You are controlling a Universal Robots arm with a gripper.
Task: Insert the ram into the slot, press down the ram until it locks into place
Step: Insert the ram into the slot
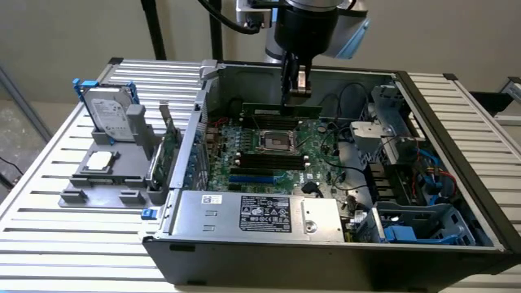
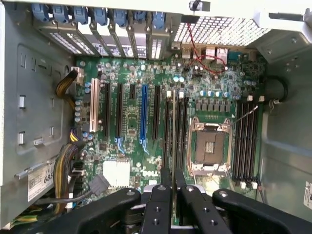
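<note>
The ram (image 1: 281, 110) is a thin green stick hanging level above the motherboard, near the rear of the open computer case, with my gripper (image 1: 296, 93) shut on its upper edge. In the wrist view the ram (image 2: 174, 126) shows edge-on as a thin line between the black fingers (image 2: 160, 204) of the gripper (image 2: 173, 187). It runs parallel to the black slots (image 2: 180, 131) beside the silver processor socket (image 2: 210, 146), and it stands clear above them. The black slots (image 1: 262, 161) lie on both sides of the processor socket (image 1: 275, 141).
A blue socket (image 2: 144, 114) and more black sockets lie further along the board. Cable bundles (image 2: 66, 170) and drive cages (image 1: 391, 152) crowd the case. A power supply box (image 1: 256, 210) sits at the front. A hard drive (image 1: 110, 116) and expansion card (image 1: 171, 146) stand outside on a grey fixture.
</note>
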